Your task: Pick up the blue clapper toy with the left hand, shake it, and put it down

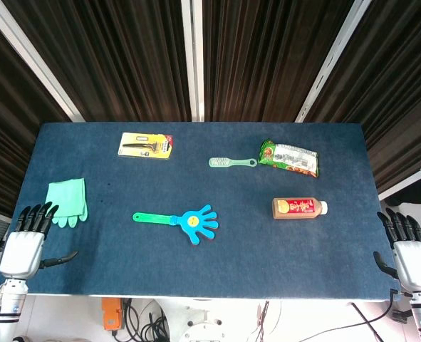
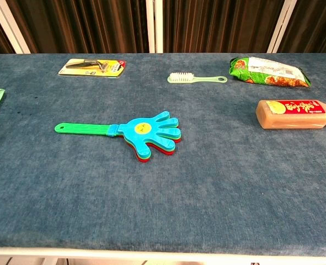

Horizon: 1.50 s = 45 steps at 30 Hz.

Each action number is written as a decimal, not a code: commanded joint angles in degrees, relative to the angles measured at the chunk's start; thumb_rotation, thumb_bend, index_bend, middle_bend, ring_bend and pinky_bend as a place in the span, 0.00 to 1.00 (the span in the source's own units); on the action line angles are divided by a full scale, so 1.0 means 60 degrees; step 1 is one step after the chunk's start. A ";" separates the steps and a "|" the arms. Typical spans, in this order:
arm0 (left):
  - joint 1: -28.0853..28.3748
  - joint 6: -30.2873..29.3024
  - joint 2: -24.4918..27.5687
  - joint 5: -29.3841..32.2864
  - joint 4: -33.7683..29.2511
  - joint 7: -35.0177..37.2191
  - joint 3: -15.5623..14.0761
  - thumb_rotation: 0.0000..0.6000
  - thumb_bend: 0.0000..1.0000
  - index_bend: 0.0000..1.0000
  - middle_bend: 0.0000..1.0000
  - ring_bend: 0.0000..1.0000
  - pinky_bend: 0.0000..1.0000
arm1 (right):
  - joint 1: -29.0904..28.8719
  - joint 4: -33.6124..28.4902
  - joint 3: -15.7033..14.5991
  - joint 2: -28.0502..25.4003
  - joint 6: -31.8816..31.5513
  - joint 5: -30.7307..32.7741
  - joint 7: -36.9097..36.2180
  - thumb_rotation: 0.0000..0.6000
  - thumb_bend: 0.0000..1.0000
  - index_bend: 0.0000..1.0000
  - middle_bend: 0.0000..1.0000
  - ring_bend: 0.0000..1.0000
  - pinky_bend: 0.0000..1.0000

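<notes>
Lying flat mid-table, well right of the glove (image 1: 68,201), the clapper (image 1: 182,221) is untouched, left hand (image 1: 26,242) empty with fingers apart at the near edge; risk: the thin, flat green handle may skid or slip from a shallow pinch.

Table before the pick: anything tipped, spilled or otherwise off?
Only the bottle is lying on its side, cap on, no spill visible. The clapper toy lies flat mid-table, handle toward the left hand; it and the right hand sit at the near corners, holding nothing.
</notes>
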<state>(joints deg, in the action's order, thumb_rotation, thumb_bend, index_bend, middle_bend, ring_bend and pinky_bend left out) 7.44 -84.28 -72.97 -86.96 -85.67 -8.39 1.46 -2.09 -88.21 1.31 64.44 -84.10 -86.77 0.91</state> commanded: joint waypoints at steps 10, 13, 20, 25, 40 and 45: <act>0.0142 0.0383 0.0161 0.0108 -0.0388 0.0253 -0.0002 0.56 0.00 0.03 0.00 0.00 0.00 | 0.0007 -0.0001 0.0044 -0.0030 -0.0071 -0.0003 -0.0041 1.00 0.26 0.00 0.00 0.00 0.00; 0.0295 0.0626 0.0198 0.0169 -0.0565 0.0305 0.0053 0.68 0.00 0.03 0.01 0.00 0.00 | 0.0014 -0.0089 0.0080 -0.0047 -0.0096 0.0045 -0.0010 1.00 0.26 0.00 0.00 0.00 0.00; 0.0853 0.1781 0.0196 0.0524 -0.1169 0.0119 0.0068 0.79 0.05 0.04 0.06 0.00 0.00 | -0.0038 -0.0150 0.0089 -0.0041 0.0010 0.0087 0.0113 1.00 0.26 0.00 0.00 0.00 0.00; 0.1557 0.2972 -0.0132 0.0974 -0.1308 -0.0020 0.0247 0.87 0.05 0.04 0.06 0.00 0.00 | -0.0033 -0.0179 0.0095 -0.0100 -0.0029 0.0060 0.0114 1.00 0.27 0.00 0.00 0.00 0.00; 0.3847 0.5522 -0.1733 0.2397 -0.0635 -0.0673 0.1139 1.00 0.05 0.04 0.06 0.00 0.00 | -0.0026 0.0131 0.0161 -0.0051 0.0109 0.0320 -0.0218 1.00 0.27 0.00 0.00 0.00 0.00; 0.4292 0.5999 -0.2156 0.3121 -0.0448 -0.0517 0.1412 1.00 0.06 0.07 0.06 0.00 0.00 | -0.0059 0.0232 0.0165 -0.0012 0.0220 0.0380 -0.0283 1.00 0.27 0.00 0.00 0.00 0.00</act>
<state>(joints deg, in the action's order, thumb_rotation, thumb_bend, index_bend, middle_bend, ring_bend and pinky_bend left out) 32.35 -49.16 -85.10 -69.19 -88.86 -11.80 9.30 -2.41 -86.84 2.30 64.34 -82.80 -84.51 -0.76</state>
